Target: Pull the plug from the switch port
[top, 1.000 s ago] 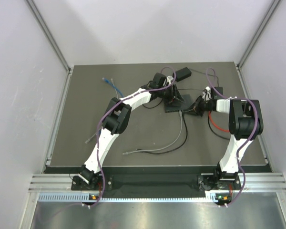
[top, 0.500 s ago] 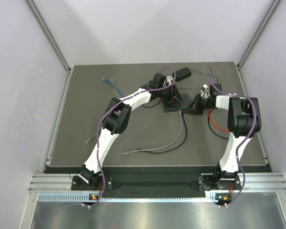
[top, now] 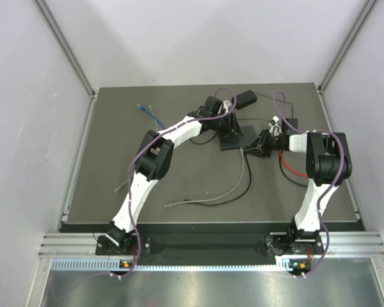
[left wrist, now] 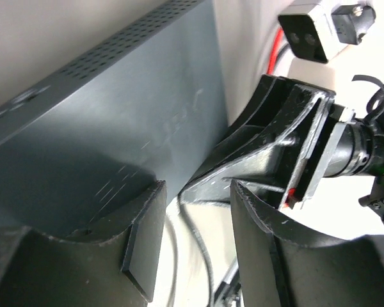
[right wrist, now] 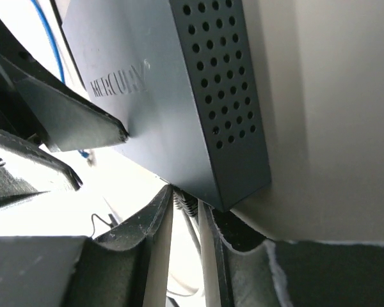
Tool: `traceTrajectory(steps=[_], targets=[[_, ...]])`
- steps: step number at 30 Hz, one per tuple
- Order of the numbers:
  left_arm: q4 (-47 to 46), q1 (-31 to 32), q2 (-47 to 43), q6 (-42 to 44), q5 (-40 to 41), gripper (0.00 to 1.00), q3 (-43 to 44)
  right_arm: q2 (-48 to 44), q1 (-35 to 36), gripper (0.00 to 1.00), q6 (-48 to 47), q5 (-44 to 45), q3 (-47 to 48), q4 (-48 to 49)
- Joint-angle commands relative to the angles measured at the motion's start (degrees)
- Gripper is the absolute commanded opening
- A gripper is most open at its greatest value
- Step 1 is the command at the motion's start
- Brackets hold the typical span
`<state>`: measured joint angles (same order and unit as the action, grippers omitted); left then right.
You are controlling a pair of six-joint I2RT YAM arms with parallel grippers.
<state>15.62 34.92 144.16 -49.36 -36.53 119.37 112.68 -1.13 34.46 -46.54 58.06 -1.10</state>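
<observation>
Top external view: the right gripper has edged leftward to a corner of the switch, which sits near the bench's middle, well clear of its sides. The left gripper has its jaws spread, with one finger over the switch. The right jaws are narrowly parted about a grey cable, grip undeterminable.

**Dark greys, crossed by blue, red and purple**

The switch is matt slate grey. A regular grid of small round holes runs along its side, and faint pale lettering sits on its face. The mat is dull grey-brown. The left arm and right arm are white with black joints, each trailed by a purple cord. The blue cable is bright, the red cable vivid, the grey cable light, and the black cable plain. The adapter is black. The walls are pale lilac-white and the rail is silver.
</observation>
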Motion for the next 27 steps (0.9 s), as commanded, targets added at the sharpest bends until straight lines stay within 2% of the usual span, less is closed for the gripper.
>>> traceTrajectory(steps=[1, 5, 8, 16, 21, 27], targets=[[6.62, -0.73, -5.2, 6.46, 6.2, 0.51, -2.21, 0.96, 0.6, 0.23, 2.1, -1.97, -1.28, 5.84], [7.85, -2.22, -8.01, 6.3, 6.12, 0.51, -6.16, 2.01, 0.34, 0.25, 5.78, -3.11, -2.34, 9.35], [7.24, -3.27, -9.68, 6.73, 6.65, 0.52, -9.5, 2.63, -0.1, 0.25, 10.96, -3.82, -4.8, 16.47], [7.85, -4.07, -6.52, 5.6, 4.19, 0.52, -10.03, 4.12, -0.46, 0.25, 20.38, -2.5, -7.97, 25.88], [8.29, -4.07, -4.94, 5.07, 3.58, 0.52, -11.09, 4.56, -0.46, 0.26, 22.41, -1.53, -7.0, 24.75], [8.9, -3.89, -4.24, 4.89, 3.14, 0.52, -11.35, 5.18, -0.37, 0.27, 18.63, -1.62, -3.84, 19.13]])
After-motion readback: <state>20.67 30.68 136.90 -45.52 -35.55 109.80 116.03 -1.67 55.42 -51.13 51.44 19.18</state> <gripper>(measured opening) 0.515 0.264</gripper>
